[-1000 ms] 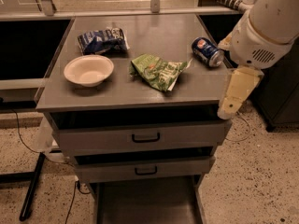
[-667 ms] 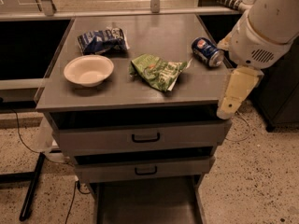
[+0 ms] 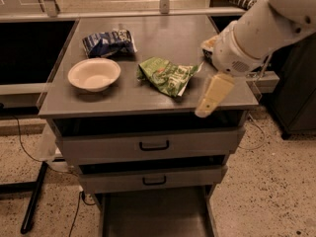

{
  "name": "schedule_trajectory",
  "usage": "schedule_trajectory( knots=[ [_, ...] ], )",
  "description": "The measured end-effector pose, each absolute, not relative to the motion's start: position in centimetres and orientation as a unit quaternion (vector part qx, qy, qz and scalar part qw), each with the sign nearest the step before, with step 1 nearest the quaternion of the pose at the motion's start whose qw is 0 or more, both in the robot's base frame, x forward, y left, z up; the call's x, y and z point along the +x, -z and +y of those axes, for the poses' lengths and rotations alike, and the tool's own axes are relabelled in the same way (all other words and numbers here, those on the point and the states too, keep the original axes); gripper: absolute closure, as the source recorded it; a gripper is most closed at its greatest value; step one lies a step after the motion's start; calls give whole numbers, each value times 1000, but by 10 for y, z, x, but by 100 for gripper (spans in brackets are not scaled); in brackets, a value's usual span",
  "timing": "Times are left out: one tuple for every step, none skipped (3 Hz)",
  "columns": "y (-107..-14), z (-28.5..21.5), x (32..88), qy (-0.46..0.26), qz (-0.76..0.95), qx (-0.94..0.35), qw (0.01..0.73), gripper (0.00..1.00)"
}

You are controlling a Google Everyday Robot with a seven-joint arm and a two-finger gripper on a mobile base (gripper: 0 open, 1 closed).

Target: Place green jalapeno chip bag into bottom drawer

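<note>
Camera view: gripper (image 3: 213, 95) at counter (image 3: 123, 100) edge; its openness cannot be told. Green jalapeno chip bag (image 3: 168, 74) lies near it, apart; bottom drawer (image 3: 153, 216) below.

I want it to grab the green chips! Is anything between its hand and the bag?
No, nothing visible. The hand hangs at the front right edge of the cabinet top, just right of the green jalapeno chip bag.

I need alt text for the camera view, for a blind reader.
The green jalapeno chip bag lies on the grey cabinet top, the gripper hanging just right of it. The bottom drawer below stands open. A white bowl and a blue-and-white snack bag lie further left.
</note>
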State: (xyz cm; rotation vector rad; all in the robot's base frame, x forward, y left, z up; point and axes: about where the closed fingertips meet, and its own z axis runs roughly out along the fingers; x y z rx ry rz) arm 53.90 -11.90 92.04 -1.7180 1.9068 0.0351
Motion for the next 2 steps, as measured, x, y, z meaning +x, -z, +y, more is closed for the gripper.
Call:
schedule_trajectory(
  knots=[
    [-906, -91, 572, -51, 694, -642, 322, 0],
    [-891, -72, 601, -91, 690, -641, 323, 0]
  ],
)
